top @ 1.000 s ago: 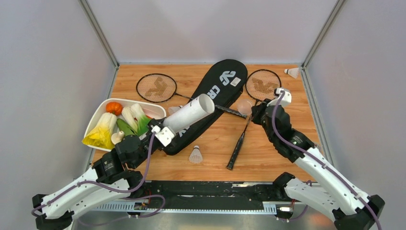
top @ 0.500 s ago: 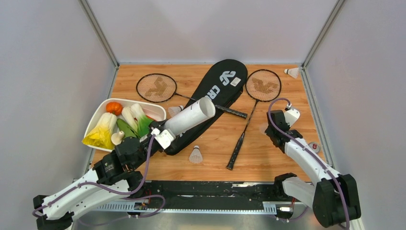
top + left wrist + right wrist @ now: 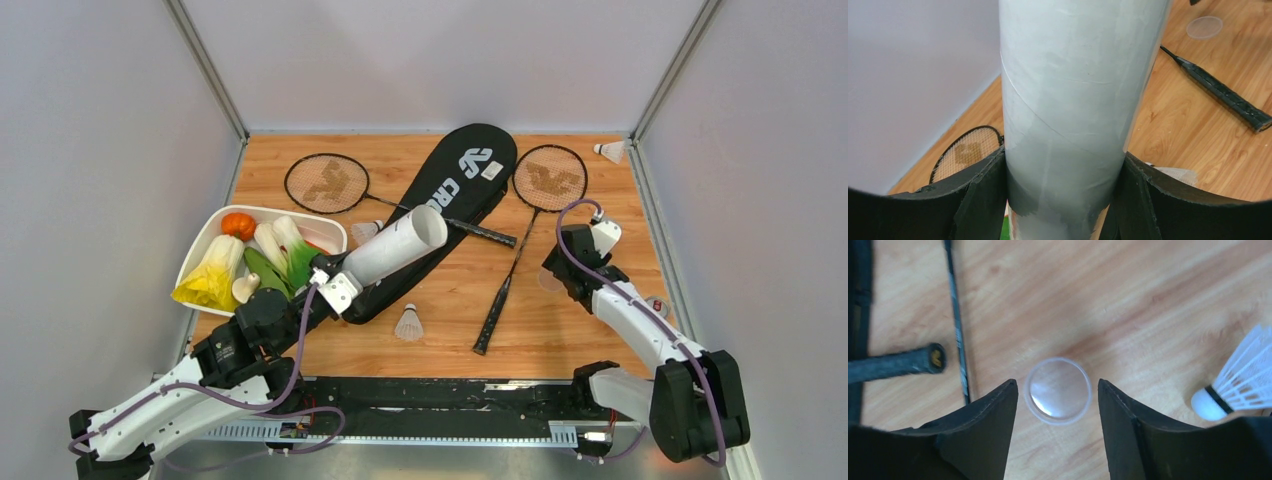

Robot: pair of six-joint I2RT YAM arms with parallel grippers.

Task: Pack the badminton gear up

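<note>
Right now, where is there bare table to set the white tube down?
Bare wood lies at the near edge between the loose white feather shuttlecock and the black racket handle, and between that handle and the right end effector. Crowded: around the white vegetable tray and black racket bag on the left.

**Open wood front centre, clutter through the middle**

Blocked across the centre by the racket bag (image 3: 455, 190), slanting from back centre toward front left, with the tube (image 3: 397, 243) raised at a tilt above its near end. Hemmed on the left by the tray (image 3: 268, 211) of toy vegetables, just beside the bag. Crossed at the back left by one racket (image 3: 326, 183), shaft and handle reaching across the bag. Crossed on the right by the second racket (image 3: 547, 178), shaft running forward. Free over bare table (image 3: 450, 290) between bag and that shaft, save for one shuttlecock (image 3: 407, 322). Beneath the spread right gripper (image 3: 1055, 385), only a clear lid (image 3: 1058, 392), touching neither finger, and another shuttlecock (image 3: 1240, 382) near on the right.
</note>
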